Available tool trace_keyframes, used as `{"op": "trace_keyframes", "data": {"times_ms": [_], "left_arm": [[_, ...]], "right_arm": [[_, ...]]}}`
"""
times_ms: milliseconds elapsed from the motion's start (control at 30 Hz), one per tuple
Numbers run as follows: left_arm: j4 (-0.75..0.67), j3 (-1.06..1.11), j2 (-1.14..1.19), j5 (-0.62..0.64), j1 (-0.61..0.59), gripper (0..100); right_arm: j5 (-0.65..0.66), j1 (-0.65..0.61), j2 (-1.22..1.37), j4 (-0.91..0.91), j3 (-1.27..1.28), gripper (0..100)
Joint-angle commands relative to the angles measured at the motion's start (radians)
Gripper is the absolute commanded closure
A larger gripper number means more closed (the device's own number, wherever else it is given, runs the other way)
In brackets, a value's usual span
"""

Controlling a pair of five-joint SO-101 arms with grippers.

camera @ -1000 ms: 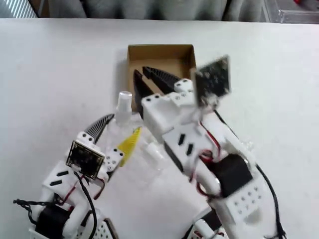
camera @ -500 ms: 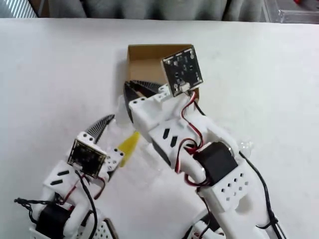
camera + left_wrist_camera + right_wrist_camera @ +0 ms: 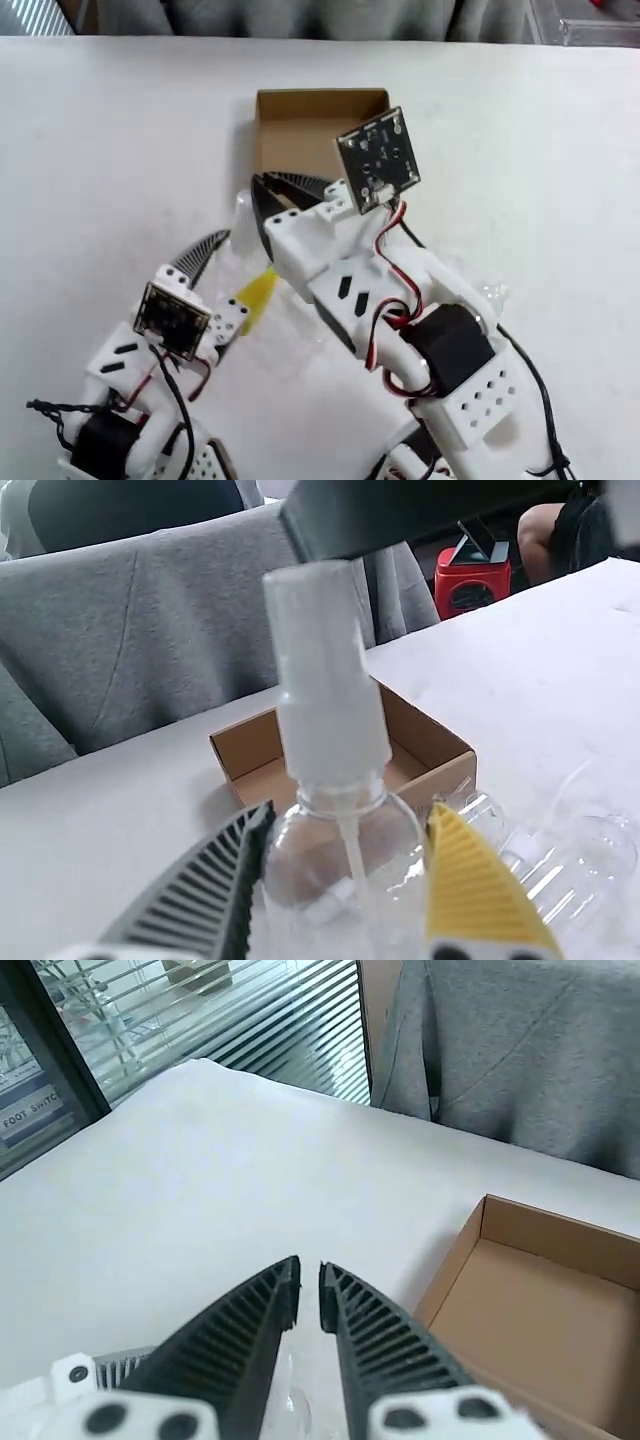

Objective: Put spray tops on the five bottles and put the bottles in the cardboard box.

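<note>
Left claw [image 3: 350,822] is pinching the bottle [image 3: 335,865], grey finger on one side and yellow on the other. Bottle is upright on the tabletop [image 3: 520,150], just in front of the box [image 3: 248,752]. Spray top [image 3: 325,695] sits in its neck, dip tube visible inside. Can't tell if it's screwed fully home.

Right claw [image 3: 309,1288] is right above the spray top, black fingers pressed almost together with a thin slit between the tips, holding nothing.

More clear bottles [image 3: 565,865] lie on their sides just beside the held one. Box is open and upright.
</note>
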Motion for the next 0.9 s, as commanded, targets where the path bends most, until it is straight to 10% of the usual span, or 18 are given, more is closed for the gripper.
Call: {"op": "trace_keyframes", "data": {"times_ms": [0, 867], "left_arm": [[-0.028, -0.009, -0.01, 0.002, -0.001, 92], [-0.465, -0.158, 0.573, 0.465, -0.252, 92]], "right_arm": [[0.003, 0.079, -0.022, -0.001, -0.028, 98.4], [0.002, 0.113, -0.024, -0.099, 0.431, 98.4]]}}
